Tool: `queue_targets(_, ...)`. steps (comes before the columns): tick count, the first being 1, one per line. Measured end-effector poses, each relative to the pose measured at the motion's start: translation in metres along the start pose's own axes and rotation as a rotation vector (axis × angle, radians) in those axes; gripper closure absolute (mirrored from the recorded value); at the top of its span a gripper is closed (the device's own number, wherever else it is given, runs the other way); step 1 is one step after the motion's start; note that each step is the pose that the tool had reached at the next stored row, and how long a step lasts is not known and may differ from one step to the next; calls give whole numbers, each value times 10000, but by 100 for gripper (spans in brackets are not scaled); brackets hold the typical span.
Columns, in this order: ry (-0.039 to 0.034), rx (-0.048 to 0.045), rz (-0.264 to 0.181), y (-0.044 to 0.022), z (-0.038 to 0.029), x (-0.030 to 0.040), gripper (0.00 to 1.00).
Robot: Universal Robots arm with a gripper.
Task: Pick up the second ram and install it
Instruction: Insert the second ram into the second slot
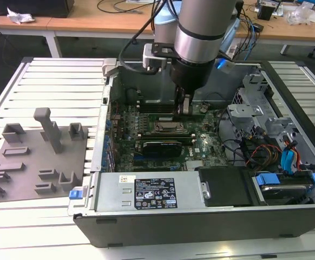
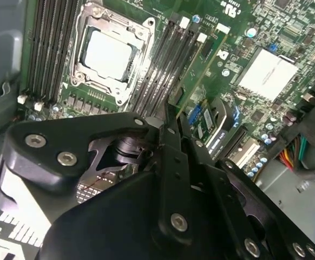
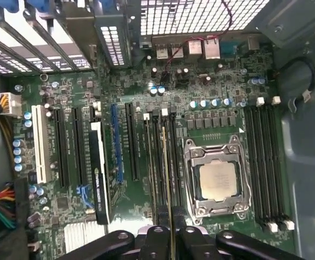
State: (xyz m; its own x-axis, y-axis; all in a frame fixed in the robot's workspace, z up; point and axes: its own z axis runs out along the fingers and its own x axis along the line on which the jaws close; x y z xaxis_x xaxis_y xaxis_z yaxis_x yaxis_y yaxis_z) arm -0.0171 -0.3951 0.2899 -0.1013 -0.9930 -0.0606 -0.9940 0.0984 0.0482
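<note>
Arm down inside the open PC case [image 1: 201, 216] on the slatted worktop [image 1: 49, 86]. Gripper [image 3: 170, 230] jaws clenched on the ram [image 3: 165, 179] — thin stick held edge-on, in the air above the motherboard [image 3: 65, 97]. Not seated yet. In the second wrist view the ram [image 2: 198, 76] runs along the slots. Grey tray [image 1: 33, 157] sits well apart, at the exterior view's left.
</note>
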Motion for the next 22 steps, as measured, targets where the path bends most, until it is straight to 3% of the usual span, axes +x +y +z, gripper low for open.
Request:
queue_targets(2, 0, 0, 1, 12, 42, 0, 86)
queue_targets(6, 1, 0, 0, 38, 221, 6, 86)
queue_targets(14, 2, -3, -47, 60, 444, 0, 86)
queue_targets(22, 7, -9, -139, 97, 559, -43, 86)
